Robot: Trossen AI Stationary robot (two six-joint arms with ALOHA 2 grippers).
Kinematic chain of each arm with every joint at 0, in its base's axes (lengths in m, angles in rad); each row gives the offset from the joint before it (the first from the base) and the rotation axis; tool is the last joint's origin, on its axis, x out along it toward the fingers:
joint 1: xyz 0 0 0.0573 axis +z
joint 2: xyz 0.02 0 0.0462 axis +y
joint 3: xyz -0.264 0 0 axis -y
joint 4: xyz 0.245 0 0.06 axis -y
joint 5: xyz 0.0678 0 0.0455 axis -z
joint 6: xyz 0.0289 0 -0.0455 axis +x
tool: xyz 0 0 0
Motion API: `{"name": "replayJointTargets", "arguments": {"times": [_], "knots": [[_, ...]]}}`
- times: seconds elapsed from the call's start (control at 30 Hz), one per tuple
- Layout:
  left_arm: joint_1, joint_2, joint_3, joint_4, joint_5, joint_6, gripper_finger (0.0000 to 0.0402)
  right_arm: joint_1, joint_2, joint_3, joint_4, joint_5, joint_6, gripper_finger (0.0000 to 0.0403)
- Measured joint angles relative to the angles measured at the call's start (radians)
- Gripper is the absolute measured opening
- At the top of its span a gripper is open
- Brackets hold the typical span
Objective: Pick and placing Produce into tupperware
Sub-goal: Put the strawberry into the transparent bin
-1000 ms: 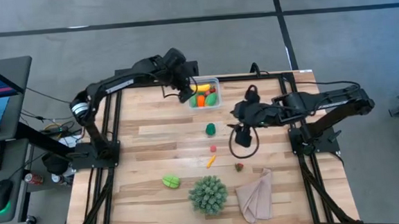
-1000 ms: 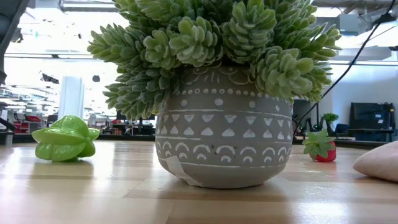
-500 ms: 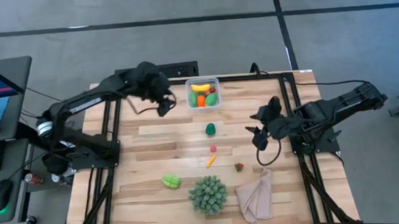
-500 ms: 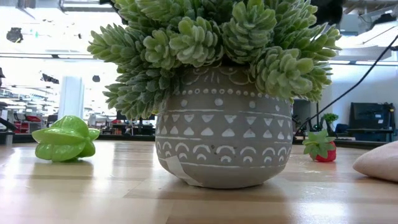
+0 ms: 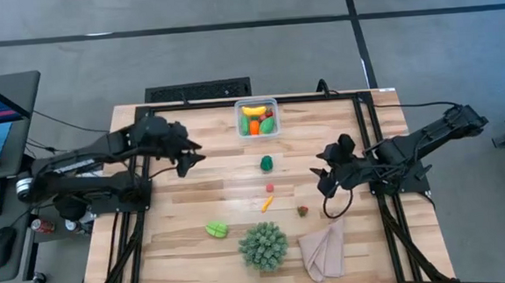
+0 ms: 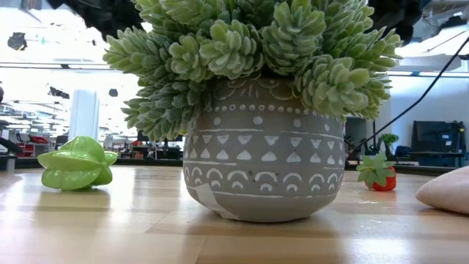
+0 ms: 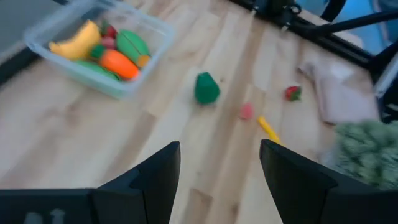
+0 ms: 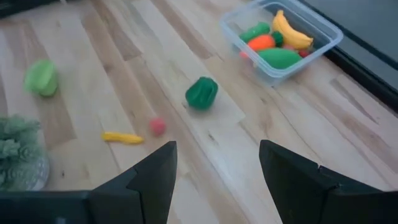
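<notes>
The tupperware (image 5: 257, 119) is set at the desk's (image 5: 195, 206) far edge, holding banana, carrot and green pieces. Both end effectors, left (image 5: 186, 159) and right (image 5: 323, 177), are held empty with fingers apart. A green pepper (image 5: 266, 163) and small pieces are left on the open centre.

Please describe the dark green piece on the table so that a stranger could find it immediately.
Start at the clear tub on the table's far edge. Just in front of it, alone on bare wood, sits the pepper. It is dark green and round, unlike the smaller pink ball and yellow stick nearer the plant.
</notes>
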Motion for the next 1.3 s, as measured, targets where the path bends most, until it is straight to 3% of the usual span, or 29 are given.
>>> {"name": "replayJointTargets", "arguments": {"times": [0.3,0.43,0.7,0.93,1.1,1.3], "knots": [[-0.109,-0.094,-0.089,0.034,-0.091,-0.116,0.0213,0.007,0.115,0.001,-0.010,-0.229,-0.076,0.0221],[-0.158,-0.094,-0.102,0.049,-0.145,-0.124,0.0213,0.077,0.189,0.001,-0.009,-0.239,-0.195,0.0221],[-0.224,-0.092,-0.102,0.051,-0.241,-0.129,0.0213,0.158,0.288,-0.047,0.114,-0.227,-0.175,0.0221],[-0.238,-0.092,-0.102,0.070,-0.251,-0.149,0.0213,0.207,0.359,-0.120,0.204,-0.238,-0.091,0.0221],[-0.238,-0.092,-0.102,0.071,-0.267,-0.155,0.0213,0.217,0.392,-0.158,0.352,-0.285,-0.107,0.0221],[-0.238,-0.092,-0.102,0.073,-0.269,-0.164,0.0213,0.207,0.454,-0.161,0.400,-0.311,-0.132,0.0221]]}}
